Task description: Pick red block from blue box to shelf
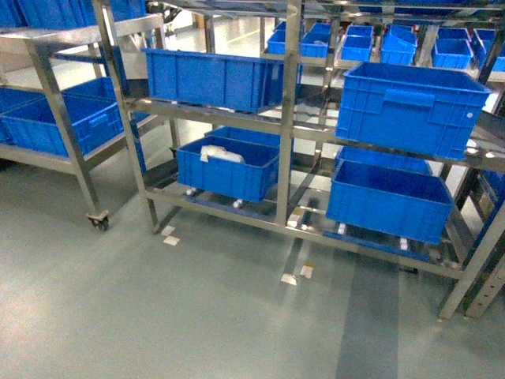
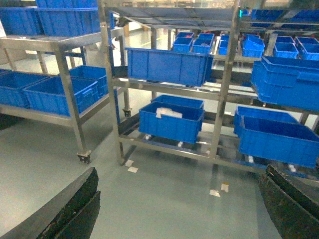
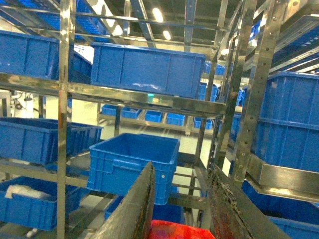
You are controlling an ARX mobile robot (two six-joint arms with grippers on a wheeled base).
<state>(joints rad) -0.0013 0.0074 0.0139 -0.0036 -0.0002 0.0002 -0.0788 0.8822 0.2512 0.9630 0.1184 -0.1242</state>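
Note:
The red block [image 3: 177, 230] shows only in the right wrist view, at the bottom edge, pinched between the two dark fingers of my right gripper [image 3: 180, 169], which is shut on it. That gripper is held up in front of the shelf [image 3: 149, 99], facing its steel rails and uprights. My left gripper [image 2: 180, 172] is open, its fingers wide apart with only bare floor between them, and it looks at the shelf [image 2: 224, 89] from lower down. The shelf [image 1: 288, 118] fills the head view, where neither gripper appears. Blue boxes are in view.
Blue ribbed crates [image 1: 410, 103] sit on the shelf tiers, one holding a white packet [image 1: 222, 153]. A second steel rack on castors [image 1: 98, 221] stands at the left. White tape marks [image 1: 289, 279] lie on the grey floor in front.

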